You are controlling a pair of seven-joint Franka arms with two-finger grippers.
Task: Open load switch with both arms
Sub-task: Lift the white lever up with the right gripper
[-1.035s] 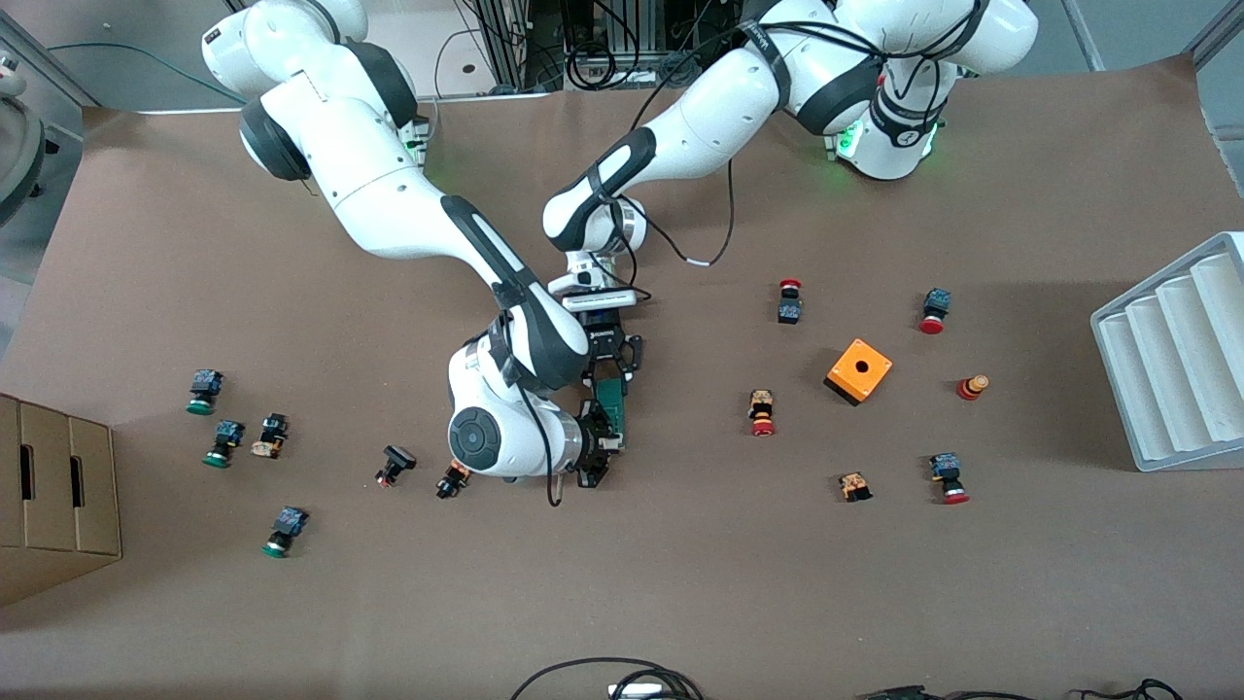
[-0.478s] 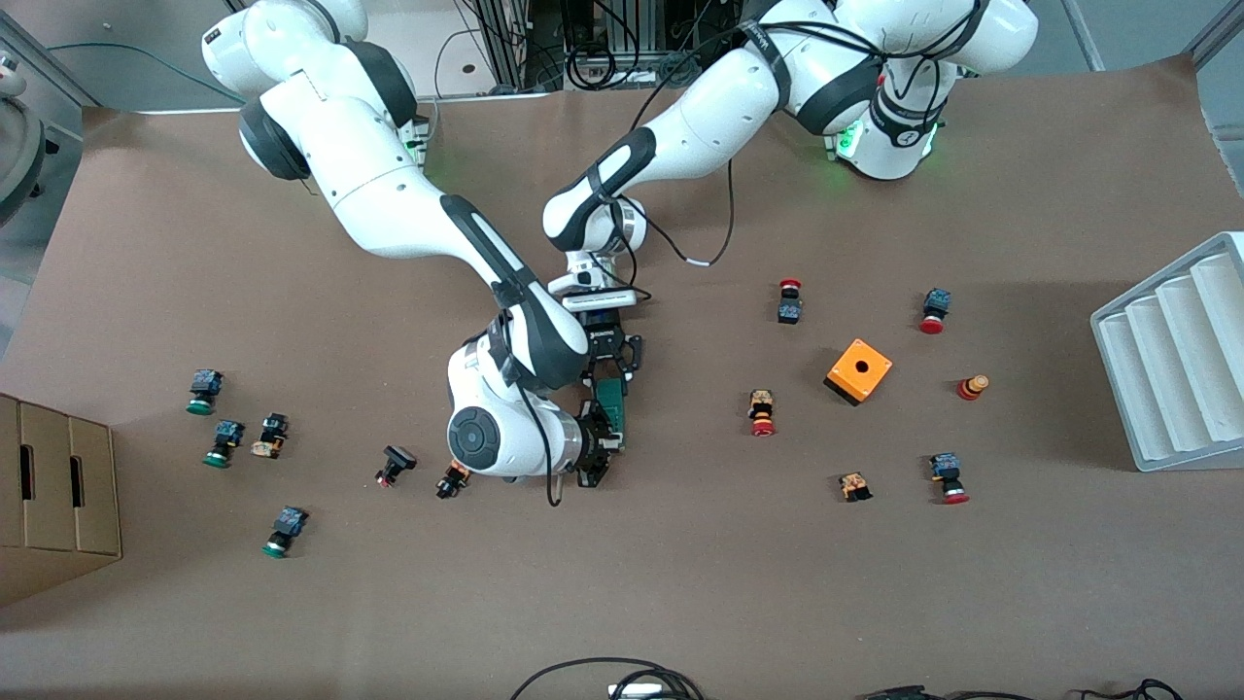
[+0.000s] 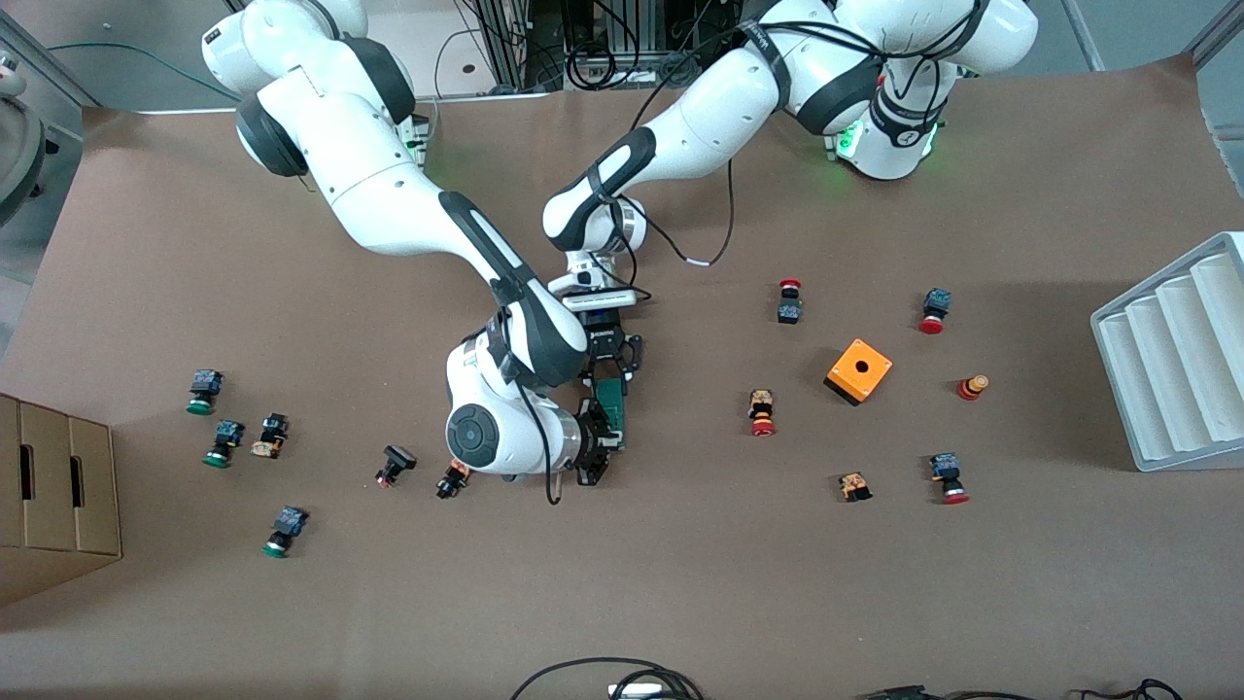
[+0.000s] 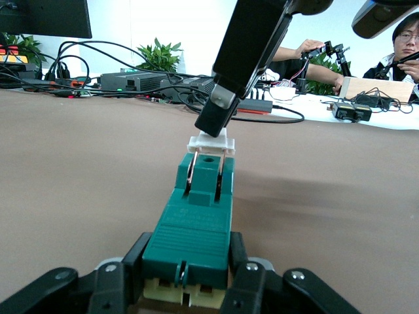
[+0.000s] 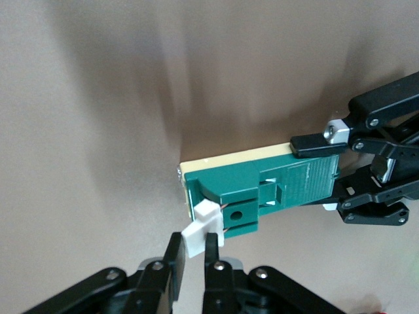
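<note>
Mid-desk (image 3: 680, 583): left claw (image 4: 186, 288) clamped tight on green load switch (image 4: 193, 222) body; right claw (image 5: 191, 258) pinches its white tab (image 5: 200, 229), fingers nearly together.

Hiding most of the load switch (image 3: 612, 408) in front view, under right arm's wrist. Cutting off cardboard box (image 3: 53, 496) and grey tray (image 3: 1181, 355) at frame edges.

Both grippers (image 3: 610, 374) (image 3: 604, 439) clamped, arms converging
</note>
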